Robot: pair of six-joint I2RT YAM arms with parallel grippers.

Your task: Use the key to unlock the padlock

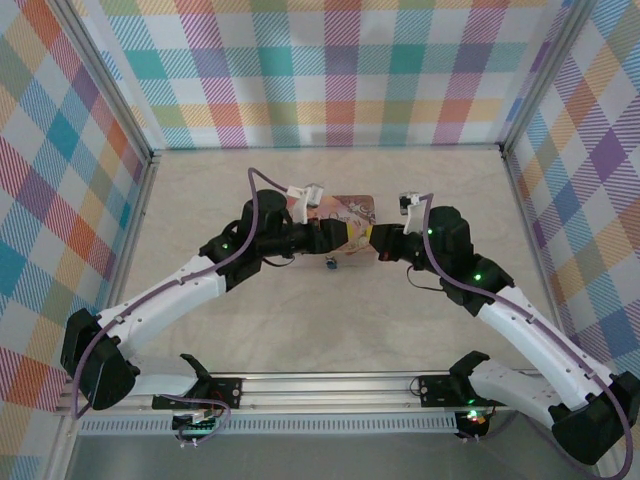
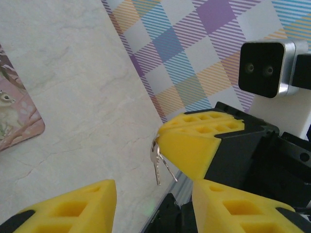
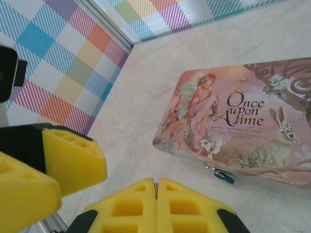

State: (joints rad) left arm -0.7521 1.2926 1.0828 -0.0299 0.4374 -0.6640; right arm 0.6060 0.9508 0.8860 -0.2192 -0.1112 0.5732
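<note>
Lying near the middle, the pink picture tin (image 3: 252,121) has the left gripper (image 2: 154,196) partly open nearby. The right gripper (image 3: 156,187) pinches the key. A small blue padlock (image 3: 223,176) hangs at the tin's lower edge. The key (image 2: 156,165) dangles loosely at centre frame; it may swing, miss the keyhole or slip out.

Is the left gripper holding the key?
No, the key dangles from the shut right gripper, while the left gripper stands open.
</note>
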